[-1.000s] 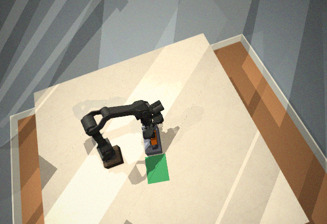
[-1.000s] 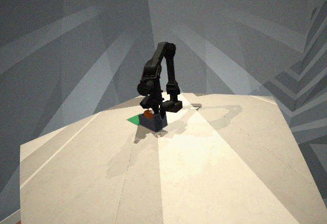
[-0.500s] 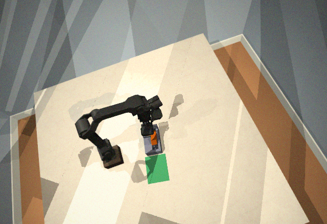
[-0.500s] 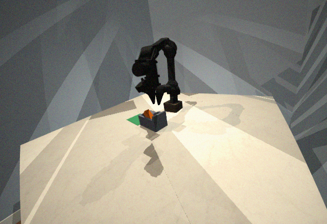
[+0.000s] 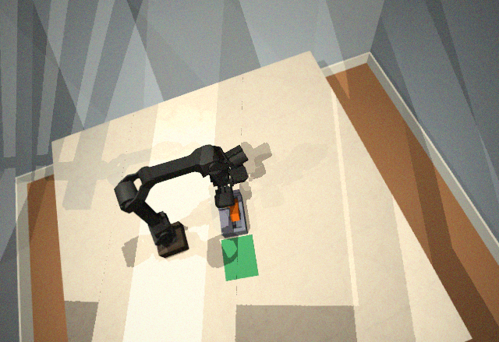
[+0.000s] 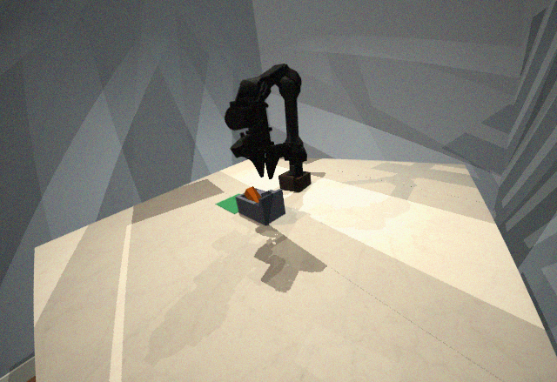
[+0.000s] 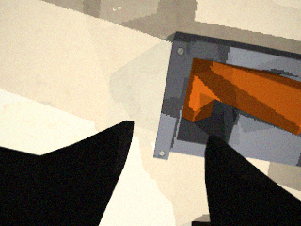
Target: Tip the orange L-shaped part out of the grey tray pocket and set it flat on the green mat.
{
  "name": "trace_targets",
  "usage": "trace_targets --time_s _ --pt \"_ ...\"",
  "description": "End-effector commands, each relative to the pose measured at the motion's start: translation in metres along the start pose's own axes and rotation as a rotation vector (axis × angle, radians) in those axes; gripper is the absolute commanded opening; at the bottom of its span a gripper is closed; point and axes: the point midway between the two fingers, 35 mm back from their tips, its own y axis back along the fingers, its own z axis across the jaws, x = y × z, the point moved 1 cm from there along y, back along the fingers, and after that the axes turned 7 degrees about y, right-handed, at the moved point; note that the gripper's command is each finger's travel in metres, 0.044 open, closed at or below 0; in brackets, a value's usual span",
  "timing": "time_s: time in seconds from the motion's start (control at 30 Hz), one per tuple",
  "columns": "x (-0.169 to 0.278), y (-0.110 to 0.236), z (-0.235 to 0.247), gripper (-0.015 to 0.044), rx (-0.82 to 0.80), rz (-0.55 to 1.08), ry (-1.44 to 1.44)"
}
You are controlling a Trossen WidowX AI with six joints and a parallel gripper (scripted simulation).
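The orange L-shaped part (image 5: 234,210) (image 6: 251,195) (image 7: 245,91) lies tilted in the pocket of the grey tray (image 5: 230,231) (image 6: 260,211) (image 7: 171,80). One end sticks up above the tray rim on the side toward the green mat (image 5: 242,262) (image 6: 228,204). My gripper (image 5: 222,198) (image 6: 266,174) (image 7: 169,137) hangs a little above the tray's end away from the mat, pointing down. Its fingers stand partly apart with nothing between them and touch neither part nor tray.
The arm's base (image 5: 173,241) (image 6: 294,181) stands on the table to the left of the tray in the top view. The mat lies right beside the tray. The table edge and brown floor lie far to the right.
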Motion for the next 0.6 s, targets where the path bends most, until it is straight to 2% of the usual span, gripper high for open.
trace_targets --time_s 0.0,0.07,0.2,0.57 --pt "0.0 0.0 0.0 0.018 0.0 -0.002 -0.001" --pt "0.0 0.0 0.0 0.018 0.0 -0.002 -0.001" --pt "-0.001 0.0 -0.007 0.028 0.001 -0.001 0.133" --pt "-0.003 0.002 -0.052 0.028 0.006 0.012 1.028"
